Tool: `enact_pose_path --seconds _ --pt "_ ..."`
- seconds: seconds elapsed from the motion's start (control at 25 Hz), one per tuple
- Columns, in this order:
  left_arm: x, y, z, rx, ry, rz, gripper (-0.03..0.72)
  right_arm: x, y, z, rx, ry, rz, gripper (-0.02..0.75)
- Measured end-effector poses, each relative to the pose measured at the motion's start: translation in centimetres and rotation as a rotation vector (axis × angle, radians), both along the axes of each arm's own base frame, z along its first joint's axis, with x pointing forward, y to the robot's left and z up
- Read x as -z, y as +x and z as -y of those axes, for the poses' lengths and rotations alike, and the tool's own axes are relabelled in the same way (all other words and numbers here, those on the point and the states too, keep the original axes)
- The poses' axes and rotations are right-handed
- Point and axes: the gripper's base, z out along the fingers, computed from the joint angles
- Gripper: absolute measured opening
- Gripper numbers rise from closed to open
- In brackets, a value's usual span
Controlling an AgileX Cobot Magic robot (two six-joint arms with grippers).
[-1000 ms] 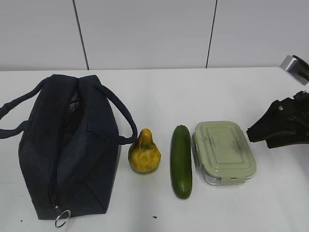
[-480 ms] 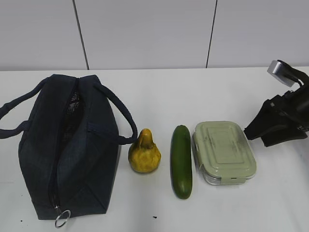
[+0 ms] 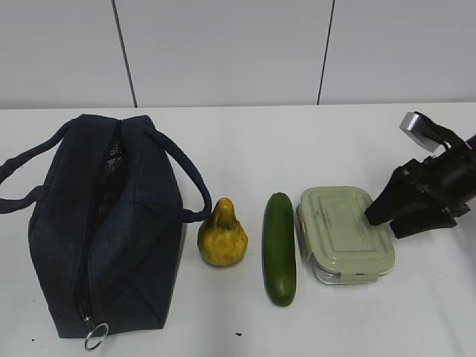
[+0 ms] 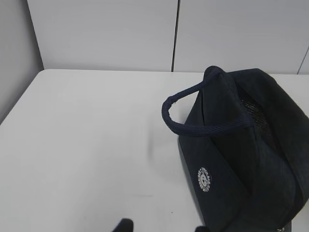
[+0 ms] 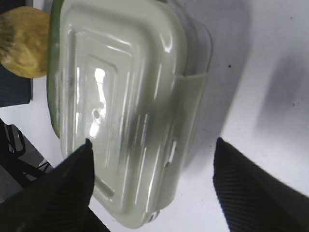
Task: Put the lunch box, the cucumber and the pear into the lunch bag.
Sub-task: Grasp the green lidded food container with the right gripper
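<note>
Exterior view: the bag (image 3: 97, 230) occupies the left of the frame on the white table (image 3: 297, 141), its top gaping along the zipper, ring pull (image 3: 96, 336) at the lower left end, one handle (image 3: 182, 175) arching toward centre. Just right of it stands the pear (image 3: 222, 234), upright, narrow end up, apart from the bag body. The cucumber (image 3: 279, 248) lies lengthwise at centre, near the pear and just beside the box (image 3: 343, 233) — whether the two touch cannot be told. The box sits lid on, at centre right.

The right gripper (image 3: 383, 217) enters from the right edge, fingers spread wide, tips at the box's right rim. In the right wrist view the two dark fingers (image 5: 58, 188) straddle the lid at the lower frame corners; nothing is gripped.

The left gripper (image 4: 161, 227) shows only as two dark tips at the bottom edge of the left wrist view — partly open, holding nothing, with the bag at right.
</note>
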Motion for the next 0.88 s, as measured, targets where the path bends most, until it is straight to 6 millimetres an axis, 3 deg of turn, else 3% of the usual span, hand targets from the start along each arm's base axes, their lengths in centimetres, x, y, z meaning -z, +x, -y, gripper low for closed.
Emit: enact_pose_path --seconds 0.56,0.88 --pt "0.0 0.0 0.0 0.0 0.0 0.0 0.246 0.8 0.3 -0.2 -0.044 0.034 0.05 0.588" --pt "0.0 0.0 0.0 0.0 0.0 0.0 0.246 2.7 0.5 -0.3 -0.034 0.069 0.011 0.588"
